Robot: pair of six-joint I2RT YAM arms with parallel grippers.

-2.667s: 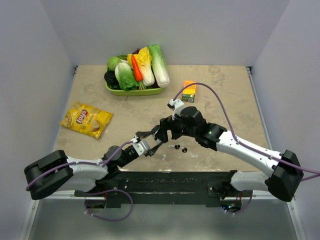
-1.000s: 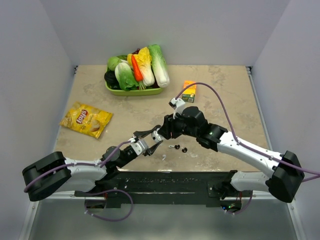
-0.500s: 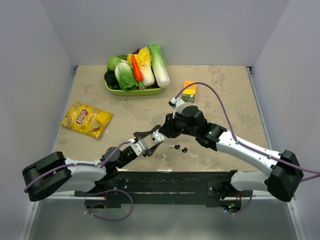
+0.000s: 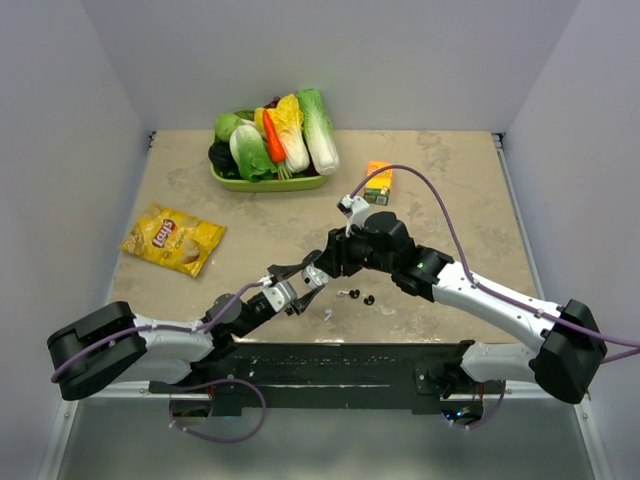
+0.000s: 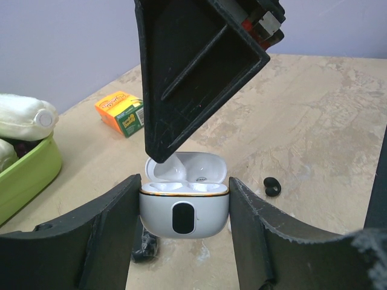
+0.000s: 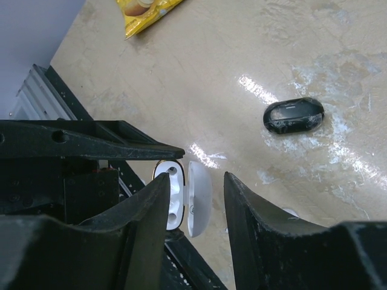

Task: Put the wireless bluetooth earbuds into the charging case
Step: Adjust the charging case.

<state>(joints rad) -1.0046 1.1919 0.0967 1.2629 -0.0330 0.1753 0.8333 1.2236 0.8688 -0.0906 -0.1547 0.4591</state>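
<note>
Left gripper (image 5: 184,193) clamps the case (image 5: 199,211), lid open. Right gripper (image 6: 195,181), jaws parted and empty, hovers over it. Beyond, two black earbuds (image 4: 369,299) lie on the table (image 4: 450,200), uninserted. The likely next move is the right gripper closing on the case.

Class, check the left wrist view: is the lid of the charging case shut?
No, the lid stands open above the white case, which sits between the left fingers.
</note>
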